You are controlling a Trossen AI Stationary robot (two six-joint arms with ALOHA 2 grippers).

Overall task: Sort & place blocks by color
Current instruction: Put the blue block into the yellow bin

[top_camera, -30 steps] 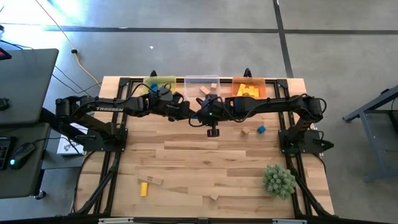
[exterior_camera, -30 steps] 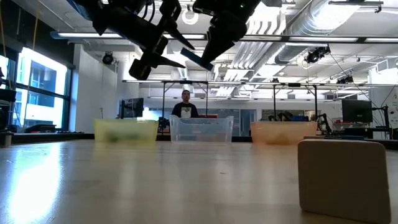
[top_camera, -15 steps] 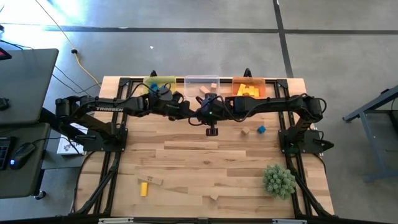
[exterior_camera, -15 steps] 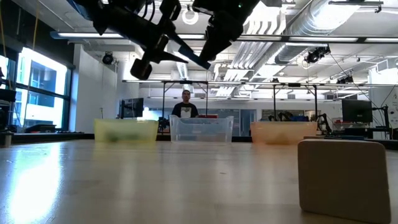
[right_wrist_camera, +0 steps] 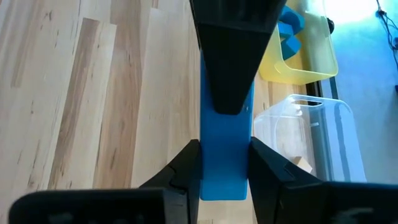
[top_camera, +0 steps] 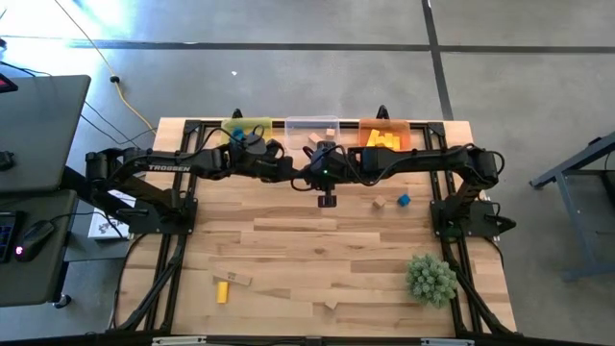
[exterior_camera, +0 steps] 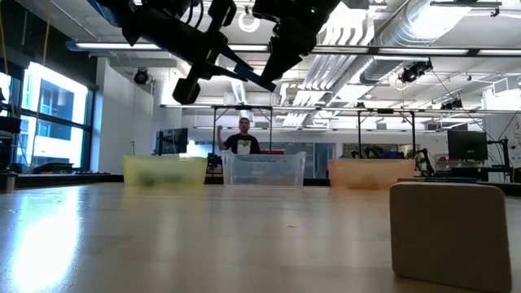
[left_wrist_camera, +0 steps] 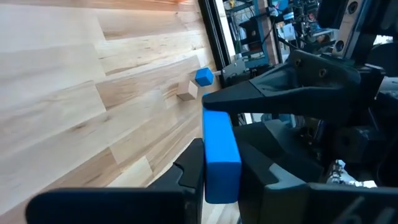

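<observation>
Both arms meet above the table's middle, near the bins — a handover, I'd judge. A blue bar (left_wrist_camera: 221, 155) sits high in the air, pinched at one end by the left gripper (left_wrist_camera: 217, 180) and at the other by the right gripper (right_wrist_camera: 224, 165), presumably so the left arm can carry it to the yellow bin (right_wrist_camera: 311, 56), where blue pieces already lie.

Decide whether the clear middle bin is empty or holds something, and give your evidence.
Not empty. The high view shows tan wooden pieces inside the clear bin, and the right wrist view shows a tan block on its floor. The exact count cannot be told.
</observation>
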